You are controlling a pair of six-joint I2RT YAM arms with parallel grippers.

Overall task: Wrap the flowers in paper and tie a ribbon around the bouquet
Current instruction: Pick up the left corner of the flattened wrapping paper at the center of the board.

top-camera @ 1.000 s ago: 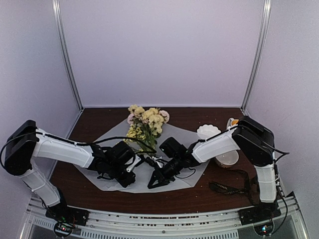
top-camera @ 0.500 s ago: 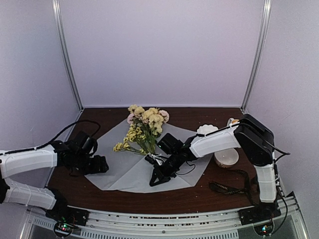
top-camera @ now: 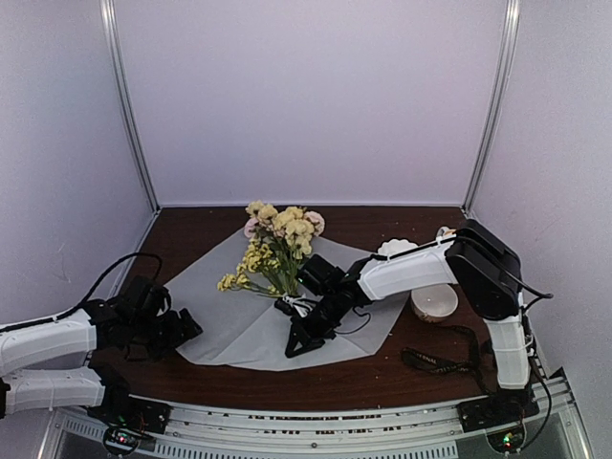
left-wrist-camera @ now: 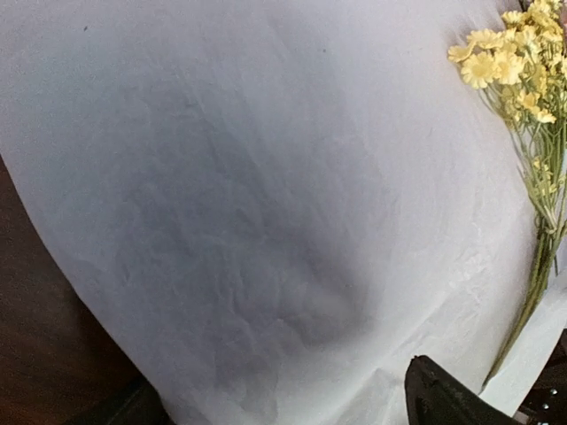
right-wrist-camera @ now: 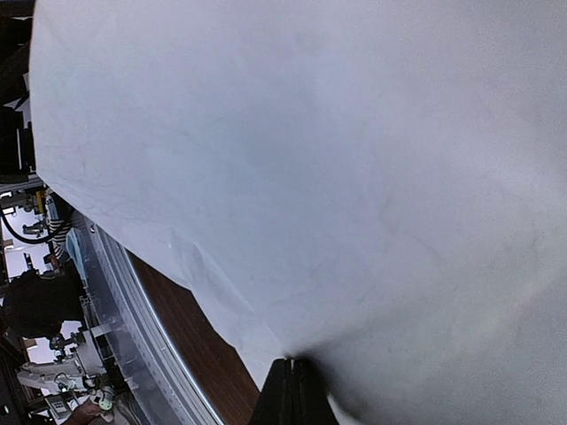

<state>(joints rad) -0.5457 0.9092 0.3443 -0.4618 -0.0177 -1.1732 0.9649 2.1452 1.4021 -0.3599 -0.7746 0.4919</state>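
The flowers, pale yellow and pink on thin green stems, lie on the spread grey-white paper with their stems toward the near side. My left gripper hovers at the paper's left edge, open and holding nothing. In the left wrist view the paper fills the frame, the flowers lie at the upper right, and the gripper shows two fingers. My right gripper is shut, its tips resting on the paper near its front edge. The black ribbon lies on the table at the front right.
Two white bowls stand right of the paper, one behind the right forearm and one on its near side. Dark wooden table shows around the sheet. The metal rail at the near edge runs just beyond the paper's front corner.
My left gripper has opened and pulled back from the middle of the paper to its left edge. The paper now lies flatter. The right gripper has stayed shut and barely moved.
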